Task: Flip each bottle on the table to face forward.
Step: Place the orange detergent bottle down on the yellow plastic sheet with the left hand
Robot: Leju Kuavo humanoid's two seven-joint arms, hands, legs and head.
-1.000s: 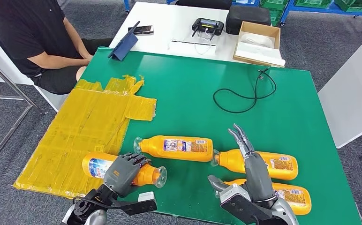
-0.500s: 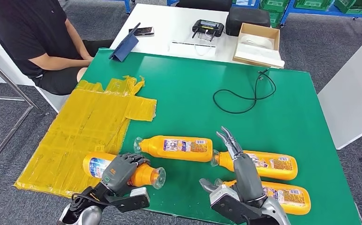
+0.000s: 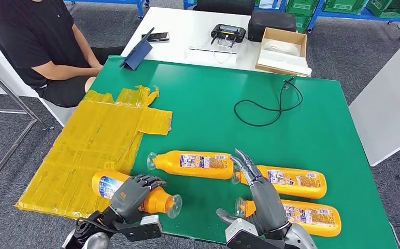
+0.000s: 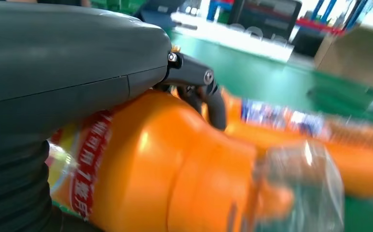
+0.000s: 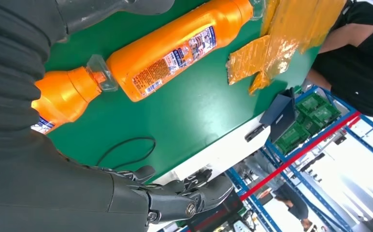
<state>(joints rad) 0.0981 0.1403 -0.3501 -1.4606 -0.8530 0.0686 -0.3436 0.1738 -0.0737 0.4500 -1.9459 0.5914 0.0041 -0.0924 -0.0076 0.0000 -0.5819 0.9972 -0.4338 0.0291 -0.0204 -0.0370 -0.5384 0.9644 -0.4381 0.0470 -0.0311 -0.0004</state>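
My left hand is wrapped over the near-left bottle, fingers opening across its orange body, so I am letting go of it. It lies on its side at the edge of the yellow plastic sheet, long axis running left to right, clear cap toward my right hand, blue-labelled base on the sheet. In the left wrist view a red-lettered label band circles the body near my palm. The roll I judge comes next must turn about that long axis.

My right hand holds nothing: its fingers are stretched out and apart, above the neck of the near-right bottle, which lies right of the sheet, cap toward my left hand.

Beyond these, the middle bottle lies just right of the sheet, and the far-right bottle further right, both lengthwise left to right with printed labels up.
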